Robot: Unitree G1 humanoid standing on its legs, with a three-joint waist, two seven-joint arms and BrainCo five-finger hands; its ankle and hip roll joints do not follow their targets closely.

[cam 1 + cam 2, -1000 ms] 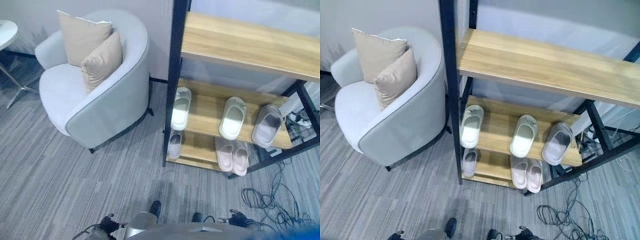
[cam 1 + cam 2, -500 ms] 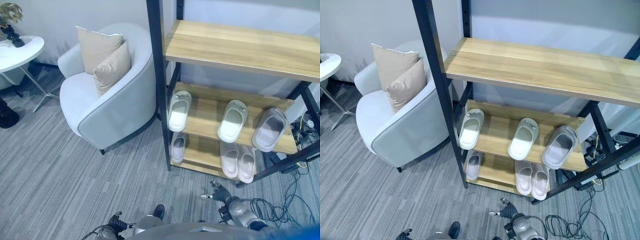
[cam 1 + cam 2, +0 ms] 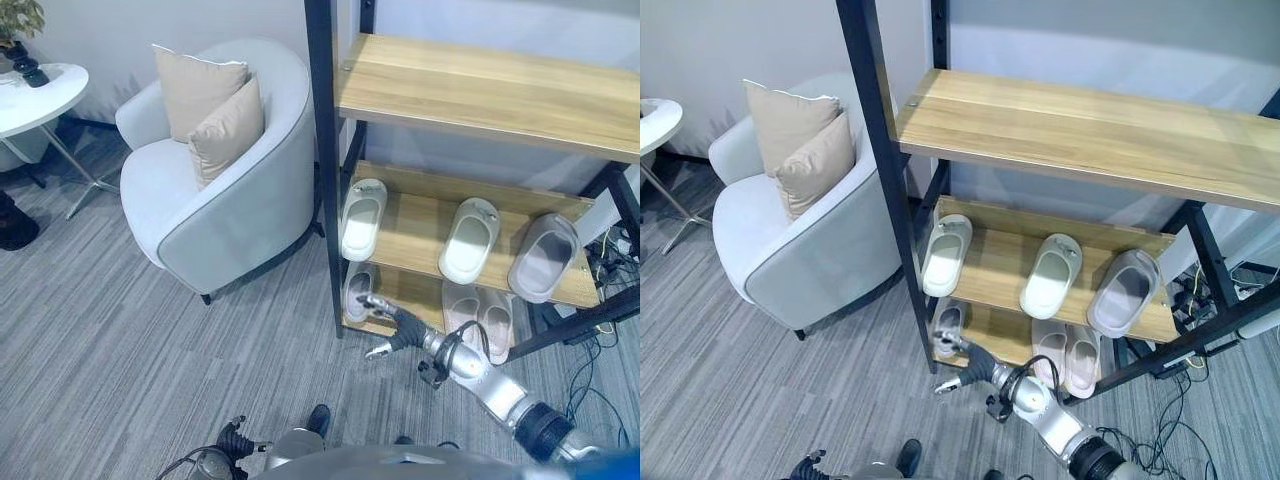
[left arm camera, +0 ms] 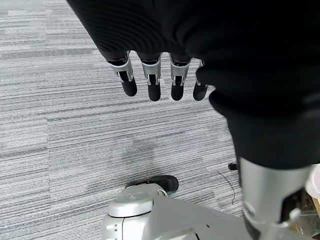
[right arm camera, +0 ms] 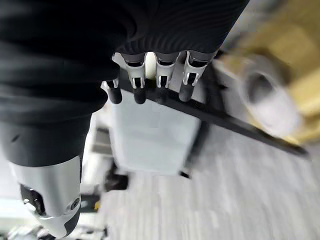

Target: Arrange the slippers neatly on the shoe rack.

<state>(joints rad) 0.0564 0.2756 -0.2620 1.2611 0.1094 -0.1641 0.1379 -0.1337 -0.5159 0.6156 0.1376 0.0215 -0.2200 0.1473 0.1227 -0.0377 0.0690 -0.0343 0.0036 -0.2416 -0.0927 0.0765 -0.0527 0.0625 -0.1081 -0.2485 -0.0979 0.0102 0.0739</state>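
Here, the slippers are sitting on the rack [image 3: 330, 200] in two rows. On the middle shelf [image 3: 415, 240] a white slipper [image 3: 362, 219] is lying at the left end beside the black post, a second white one [image 3: 468, 240] is lying near the middle, and a grey slipper [image 3: 542, 257] is resting at the right end, tilted and apart from the others. On the bottom shelf [image 3: 405, 290] a single pale slipper [image 3: 357, 290] is lying at the left, and a pink pair [image 3: 480, 312] is sitting side by side, touching, at the right. The top shelf [image 3: 480, 90] is carrying nothing.

I am reaching my right hand [image 3: 390, 322] out in the air in front of the rack, above and clear of the single pale slipper; its fingers [image 5: 161, 75] are hanging straight and relaxed, grasping nothing and not touching the slipper. My left hand [image 4: 155, 80] is hanging over the grey carpet [image 3: 120, 350], its fingers loose and empty.

Left of the rack a pale armchair [image 3: 210, 190] is holding two beige cushions [image 3: 215, 110], and a small white round table [image 3: 35, 95] is standing beyond it.
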